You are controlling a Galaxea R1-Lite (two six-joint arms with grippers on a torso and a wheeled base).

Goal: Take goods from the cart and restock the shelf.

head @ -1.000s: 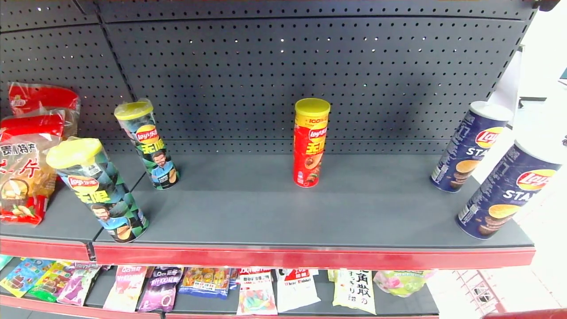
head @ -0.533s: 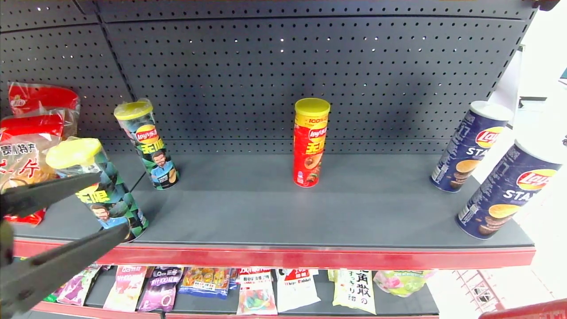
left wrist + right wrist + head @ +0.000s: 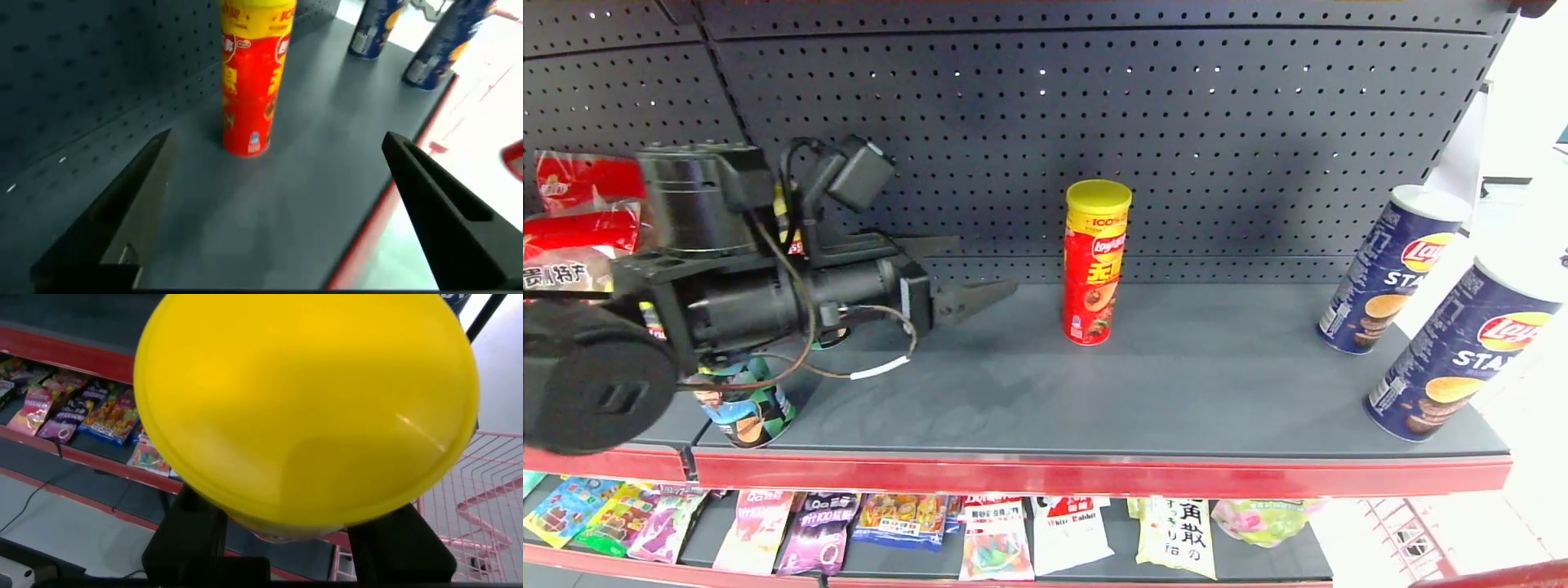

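A red chip can [image 3: 1094, 265] with a yellow lid stands upright at the middle back of the grey shelf [image 3: 1143, 400]. My left gripper [image 3: 986, 263] is over the shelf's left part, open and holding nothing, its tips aimed at the red can a short way off. In the left wrist view the red can [image 3: 252, 77] stands ahead between the two black fingers [image 3: 122, 220]. My right gripper [image 3: 294, 543] is shut on a can with a yellow lid [image 3: 306, 400], held low in front of the shelves; the lid hides the can's body.
Two blue cans [image 3: 1388, 273] [image 3: 1462, 359] lean at the shelf's right end. A green can [image 3: 743, 412] and red snack bags [image 3: 572, 229] sit at the left, partly behind my left arm. Snack packets [image 3: 996, 539] line the lower shelf. A pink cart [image 3: 490, 498] is at the right.
My left arm has come up from the lower left and swung over the shelf toward the red can, now covering the two green cans. The cans have not moved.
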